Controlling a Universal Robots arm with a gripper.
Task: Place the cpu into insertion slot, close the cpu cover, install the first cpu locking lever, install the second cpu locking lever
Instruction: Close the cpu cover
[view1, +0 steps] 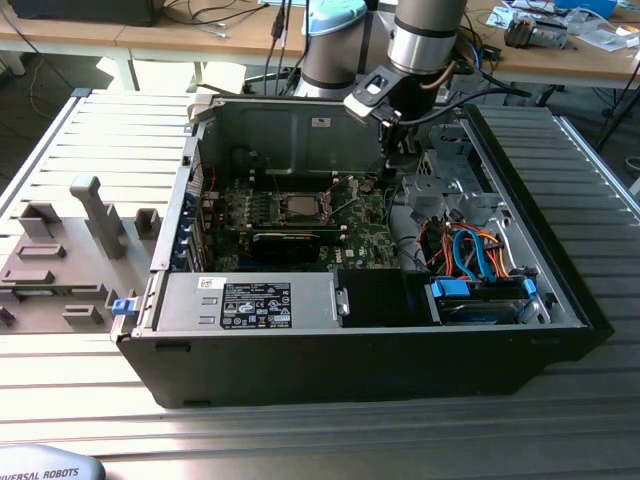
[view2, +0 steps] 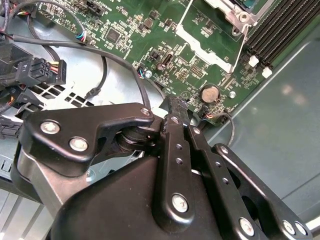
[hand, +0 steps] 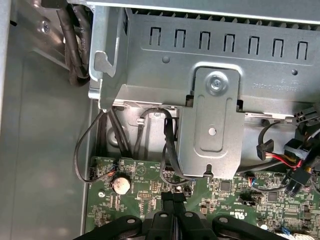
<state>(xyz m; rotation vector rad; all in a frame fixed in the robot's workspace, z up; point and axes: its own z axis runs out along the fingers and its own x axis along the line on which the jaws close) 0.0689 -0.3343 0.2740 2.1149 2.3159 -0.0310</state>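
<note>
The matte black gripper (view2: 174, 107), jaws pressed together on nothing, hangs over the green motherboard (view2: 150, 45) near a silver coin cell (view2: 210, 93). The cpu (view1: 300, 207), a dull grey square, lies flat farther along that board, to the exterior view's left of the jaws, with the thin silver cpu cover (view1: 300, 194) standing open.

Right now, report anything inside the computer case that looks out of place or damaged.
Nothing looks spilled or broken. One oddity: in the second wrist view a thin wire lever juts away from the CPU socket across the motherboard instead of lying along it, so it looks unlatched.
</note>
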